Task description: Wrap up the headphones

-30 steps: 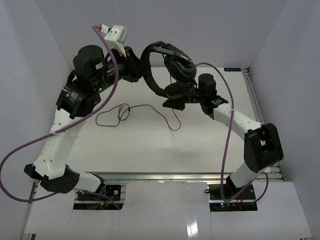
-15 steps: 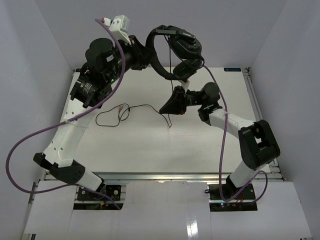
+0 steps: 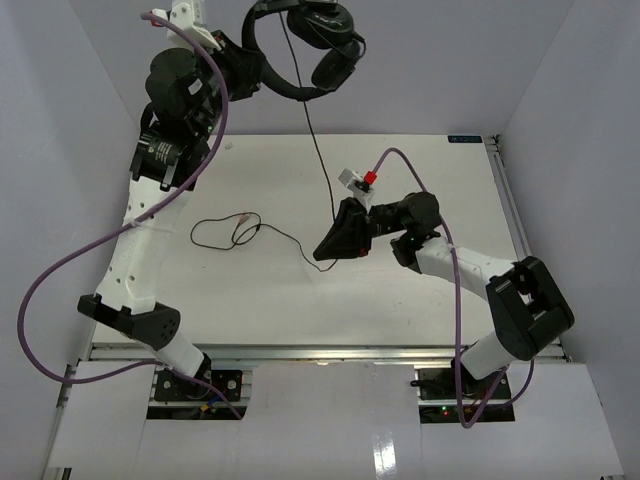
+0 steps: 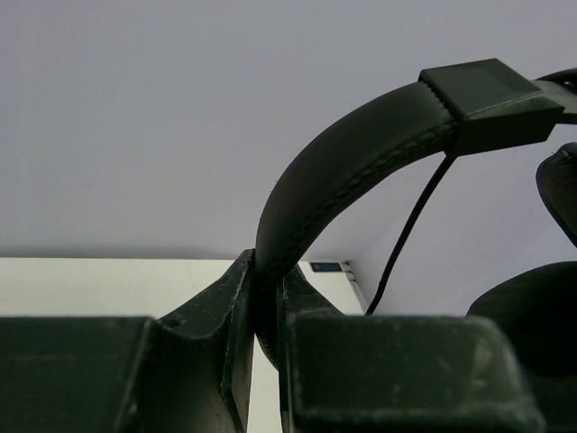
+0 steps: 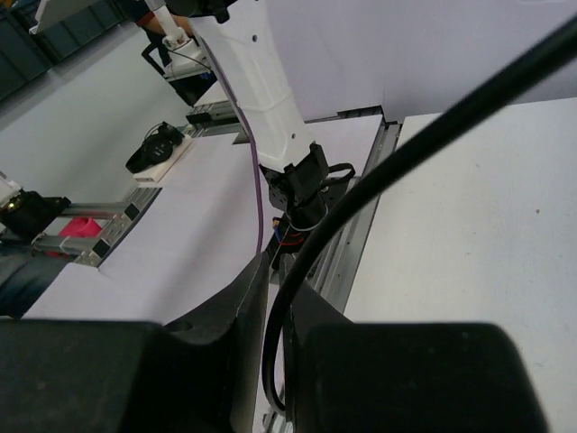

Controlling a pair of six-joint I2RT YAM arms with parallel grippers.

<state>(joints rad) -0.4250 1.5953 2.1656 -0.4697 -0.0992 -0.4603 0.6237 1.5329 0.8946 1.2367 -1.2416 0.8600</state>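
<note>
Headphones: the black headphones (image 3: pixel 330 60) hang in the air at 12 o'clock of the overhead view, above the far edge of the counter (image 3: pixel 250 290), and only the left hand carries them.
Left hand: the left hand (image 3: pixel 245 72) is at 11 o'clock, raised high on its arm. Its 2 fingers (image 4: pixel 207 334) are pressed onto the headband (image 4: pixel 361 153), which rises out of the slot between them and arches toward 2 o'clock in the wrist view.
Earcups: the 2 round earcups (image 3: pixel 320 22) sit at 3 o'clock of the left hand, 1 above the other in the overhead view.
Cable: the thin black cable (image 3: pixel 320 165) drops from the headphones toward 6 o'clock in a nearly straight line to the right hand. It bends there and trails over the counter toward 9 o'clock.
Cable end: it finishes in a loose loop (image 3: pixel 212 238) lying flat at 9 o'clock of the right hand, with the plug (image 3: pixel 245 215) just beside the loop.
Right hand: the right hand (image 3: pixel 322 250) is held well above the middle of the counter, pointing toward 8 o'clock. Its 2 fingers are pressed nearly together, pinching the cable, which fills the narrow slot between them in the wrist view.
Purple lead: a thick purple lead (image 3: pixel 60 270) loops along the left arm, apart from the headphones.
</note>
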